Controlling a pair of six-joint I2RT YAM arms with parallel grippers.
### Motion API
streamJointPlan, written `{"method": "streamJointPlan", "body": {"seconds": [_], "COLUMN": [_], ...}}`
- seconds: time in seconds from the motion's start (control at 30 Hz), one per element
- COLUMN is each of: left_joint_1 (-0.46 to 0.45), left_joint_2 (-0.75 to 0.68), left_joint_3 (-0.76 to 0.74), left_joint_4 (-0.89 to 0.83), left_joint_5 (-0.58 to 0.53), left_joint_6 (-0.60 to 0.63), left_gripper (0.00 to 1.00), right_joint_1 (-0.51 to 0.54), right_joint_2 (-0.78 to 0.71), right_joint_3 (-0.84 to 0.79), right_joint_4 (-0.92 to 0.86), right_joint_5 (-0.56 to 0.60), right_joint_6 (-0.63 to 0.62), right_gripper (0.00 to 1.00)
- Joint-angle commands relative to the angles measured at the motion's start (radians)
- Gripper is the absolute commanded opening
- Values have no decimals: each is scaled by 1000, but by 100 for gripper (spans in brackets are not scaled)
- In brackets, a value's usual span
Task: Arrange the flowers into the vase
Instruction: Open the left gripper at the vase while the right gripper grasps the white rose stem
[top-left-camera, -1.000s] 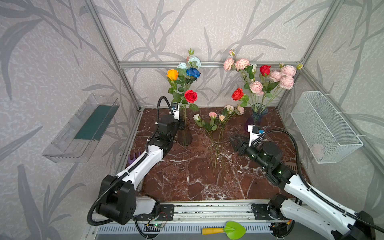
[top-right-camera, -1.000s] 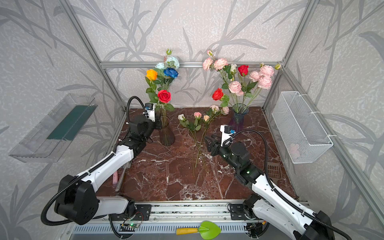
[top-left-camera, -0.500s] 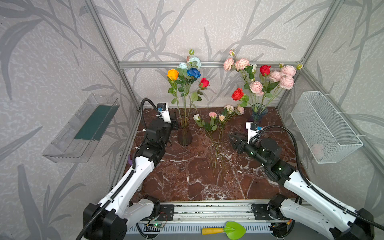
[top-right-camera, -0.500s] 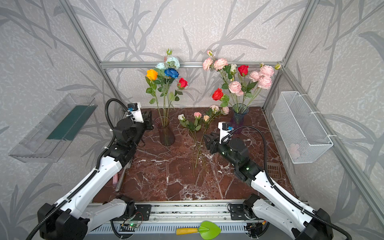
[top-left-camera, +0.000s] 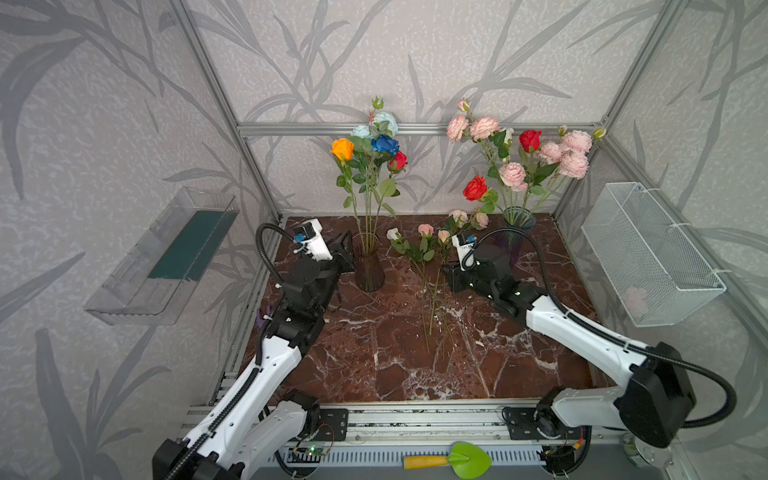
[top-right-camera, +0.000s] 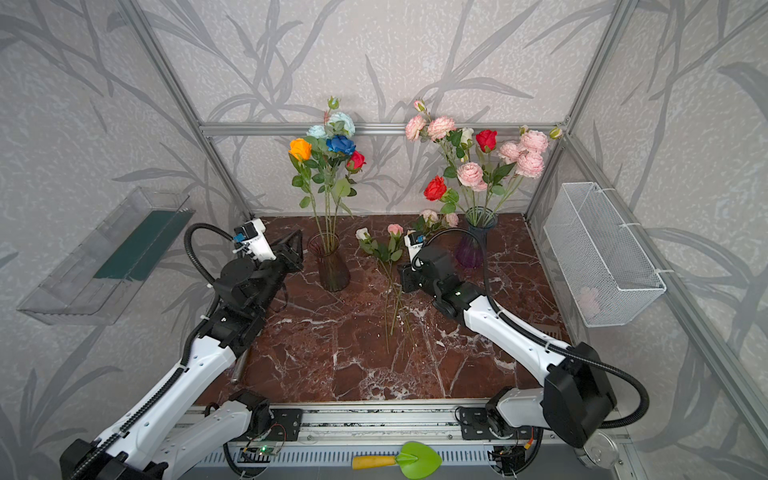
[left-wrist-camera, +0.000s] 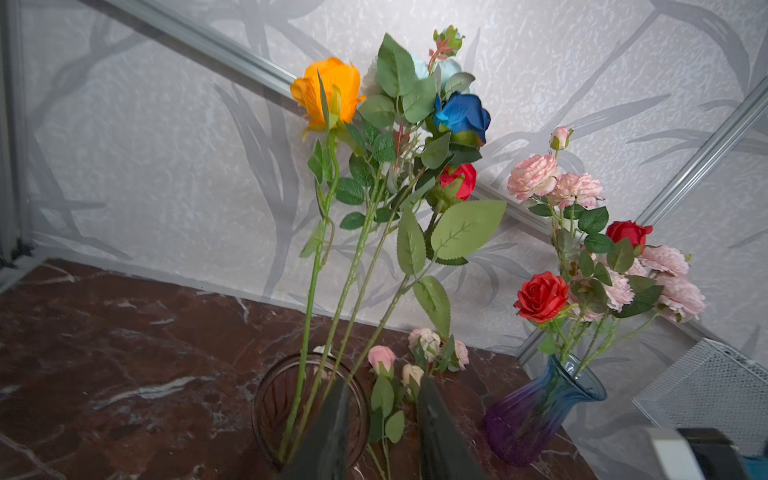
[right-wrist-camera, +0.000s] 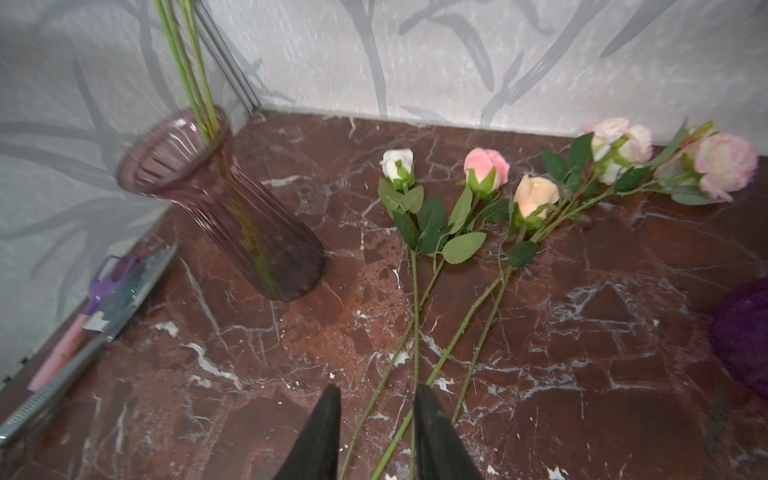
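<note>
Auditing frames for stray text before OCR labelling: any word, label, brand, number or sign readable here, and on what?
No text can be read in any view.
Left camera mount's blue patch: too small to read, if it is printed at all.
Right camera mount's blue patch: likewise too small.
Circuit board at the front edge: markings too small to read.
</note>
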Motion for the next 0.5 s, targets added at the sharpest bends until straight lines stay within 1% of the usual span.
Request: {"method": "streamJointPlan", "body": {"seconds": [0.0,0.07,0.1,0.17,0.27,0.3,0.4,0.47], "left_joint_1": [-13,-14,-14,-14,-14,-13,-14,-14], "left_joint_2": [30,54,66,78,77,74,62,58], "left_joint_3": [-15,-3,8,20,13,12,19,15], "left_joint_4": [69,54,42,25,33,32,25,31], "left_joint_5": [41,58,63,67,63,61,60,66], "left_joint_6": [-154,-167,-168,-162,-162,-160,-156,-157], "left_gripper": [32,38,40,42,43,43,43,42], "right_joint_1": [-3,-3,-5,-6,-13,-16,-21,-20], "right_joint_2": [167,254,315,408,513,538,586,592], "right_joint_3": [115,163,177,239,328,335,351,350], "right_joint_4": [-127,-122,-101,-131,-198,-191,-193,-201], "right_joint_5": [-58,-59,-61,-52,-5,-19,-31,-23], "right_joint_6": [-97,-95,-101,-115,-120,-121,-122,-124], "right_gripper": [38,44,45,44,39,38,35,35]}}
